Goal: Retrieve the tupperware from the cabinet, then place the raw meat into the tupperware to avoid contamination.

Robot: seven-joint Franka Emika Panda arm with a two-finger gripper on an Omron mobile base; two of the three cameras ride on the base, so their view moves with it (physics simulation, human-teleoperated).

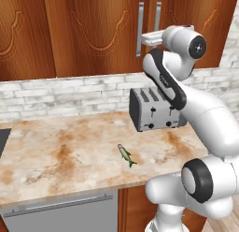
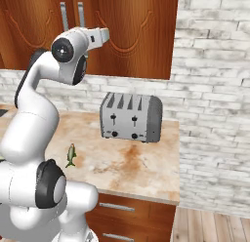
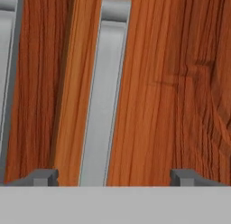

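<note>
From the left base view, the arm is reaching up to the cabinet (image 1: 93,30), whose two doors are both sitting closed. The end effector (image 1: 145,38) is hovering right at the pair of handles (image 1: 139,30) where the doors meet. The raw meat (image 1: 126,155), a tiny fish, is lying on the counter (image 1: 60,151) in front of the toaster (image 1: 154,109), well apart from it.

From the right base view, the end effector (image 2: 103,35) is pointing at the cabinet front beside the handles, and the fish is lying on the counter to the left of the toaster, near the front edge.

In the hand view, the fingertips (image 3: 43,177) are standing spread wide and holding nothing, with one handle (image 3: 106,96) rising between them, nearer the left tip.

No tupperware is showing, so the work is judged to be at its first step: opening the cabinet. The next move is calling for pushing forward until the handle sits between the fingers, clamping on it, then pulling the door outward.
</note>
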